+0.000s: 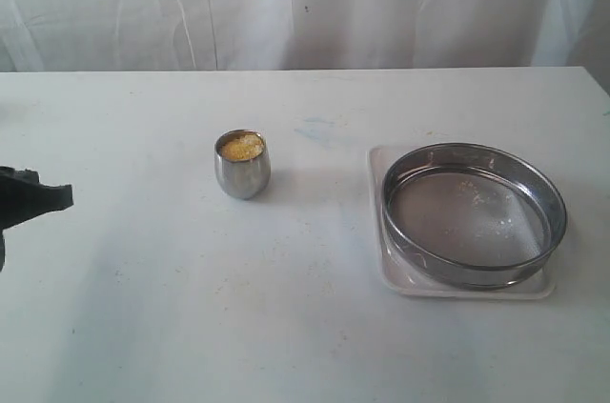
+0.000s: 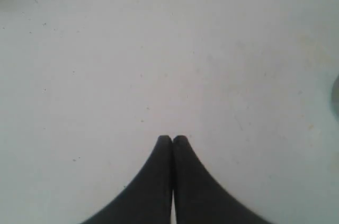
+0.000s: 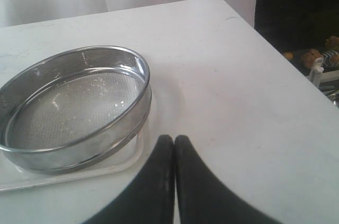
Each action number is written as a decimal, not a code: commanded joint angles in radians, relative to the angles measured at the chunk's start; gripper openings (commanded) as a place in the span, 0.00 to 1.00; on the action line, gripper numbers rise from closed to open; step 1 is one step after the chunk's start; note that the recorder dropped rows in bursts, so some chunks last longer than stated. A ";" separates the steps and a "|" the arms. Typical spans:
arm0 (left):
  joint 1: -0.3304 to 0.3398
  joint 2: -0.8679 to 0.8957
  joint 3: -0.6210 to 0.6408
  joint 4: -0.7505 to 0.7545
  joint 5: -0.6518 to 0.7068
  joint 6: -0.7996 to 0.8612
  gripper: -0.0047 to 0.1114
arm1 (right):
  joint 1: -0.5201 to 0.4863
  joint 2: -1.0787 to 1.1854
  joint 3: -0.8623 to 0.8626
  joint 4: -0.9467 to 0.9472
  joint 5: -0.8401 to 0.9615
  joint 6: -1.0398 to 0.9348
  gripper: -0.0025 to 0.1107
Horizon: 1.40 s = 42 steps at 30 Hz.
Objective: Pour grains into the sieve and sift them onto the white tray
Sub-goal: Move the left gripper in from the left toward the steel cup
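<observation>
Pouring seems unstarted: grains (image 1: 241, 147) fill the cup (image 1: 242, 176) mid-tabletop (image 1: 143, 308); the sieve (image 1: 474, 214) sits on the tray (image 1: 396, 281) near the right edge. The left fingers (image 2: 158, 181) and right fingers (image 3: 158, 181) are pinched together, empty.

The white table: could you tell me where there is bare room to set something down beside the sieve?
The white table is bare between the small rounded steel cup and the flat white rectangular tray, across the exterior view's foreground, and behind both. Only the tray is crowded: the wide round steel sieve covers nearly all of it.
</observation>
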 commanded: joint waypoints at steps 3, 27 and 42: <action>-0.003 -0.003 0.189 0.194 -0.429 -0.116 0.04 | -0.005 -0.004 0.002 -0.003 -0.012 0.001 0.02; -0.003 -0.003 0.184 0.299 -0.400 -0.145 0.94 | -0.005 -0.004 0.002 -0.003 -0.012 0.001 0.02; -0.003 -0.003 0.089 0.289 -0.376 -0.149 0.94 | -0.005 -0.004 0.002 -0.003 -0.012 0.001 0.02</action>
